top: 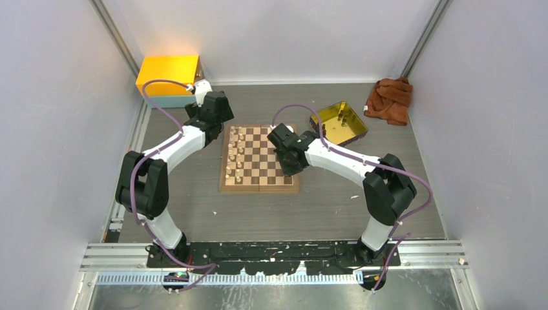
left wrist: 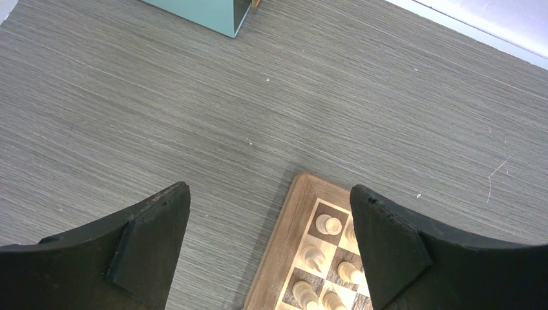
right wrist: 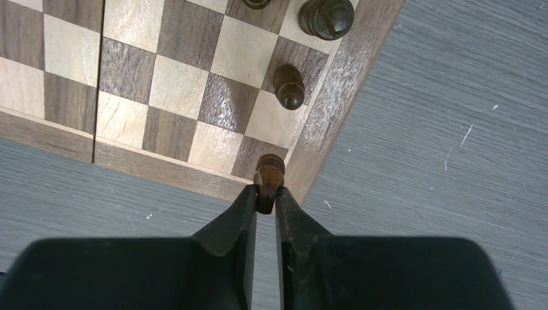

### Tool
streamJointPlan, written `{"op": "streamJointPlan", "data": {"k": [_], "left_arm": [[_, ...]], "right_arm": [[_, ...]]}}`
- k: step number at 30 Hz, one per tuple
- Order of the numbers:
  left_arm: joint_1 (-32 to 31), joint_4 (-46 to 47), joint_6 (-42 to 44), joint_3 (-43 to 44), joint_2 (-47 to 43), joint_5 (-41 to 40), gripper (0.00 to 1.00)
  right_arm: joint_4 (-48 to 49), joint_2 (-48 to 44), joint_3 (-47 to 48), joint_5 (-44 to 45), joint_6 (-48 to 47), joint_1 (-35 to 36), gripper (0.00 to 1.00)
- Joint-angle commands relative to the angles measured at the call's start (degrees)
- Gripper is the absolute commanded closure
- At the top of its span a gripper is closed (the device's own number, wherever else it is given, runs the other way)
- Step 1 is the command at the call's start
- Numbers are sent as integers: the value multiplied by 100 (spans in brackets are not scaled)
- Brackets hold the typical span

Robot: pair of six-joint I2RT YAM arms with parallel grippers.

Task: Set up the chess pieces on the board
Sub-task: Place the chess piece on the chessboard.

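While the right claw pinches a dark piece: the step in hand, as I judge it, is seating that piece on a corner square of the board.
Right claw: closed on the piece's upper part, its round base poking out past the tips, right at the board's corner.
Contact: I cannot tell whether the base touches the board.
Left claw: spread wide and holding nothing, just off another corner of the board, beside the cream pieces.
Doing it well: lower straight, centre the base on the dark corner square rather than the border, and let go only once it stands flat. Back off without brushing the second dark piece along the same edge.
Shapes: small turned men with round heads and narrow waists, likely quick to tip or roll.
Textures: glossy wooden checks, tan border, one seam. The surface is grey and fine-grained.
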Motion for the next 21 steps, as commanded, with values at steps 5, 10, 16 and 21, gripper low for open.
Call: {"op": "streamJointPlan", "data": {"k": [5, 10, 16, 21], "left_arm": [[-18, 195, 107, 45, -222, -160, 6], [-17, 208, 117, 48, -214, -169, 6], [-12, 218, 132, 79, -196, -169, 6], [-16, 216, 134, 80, -186, -160, 6]], "right_arm": [[633, 53, -118, 97, -97, 31, 99], [719, 110, -123, 129, -128, 31, 99], [733, 166, -115, 157, -132, 36, 99], [751, 187, -132, 211, -148, 24, 99]]}}
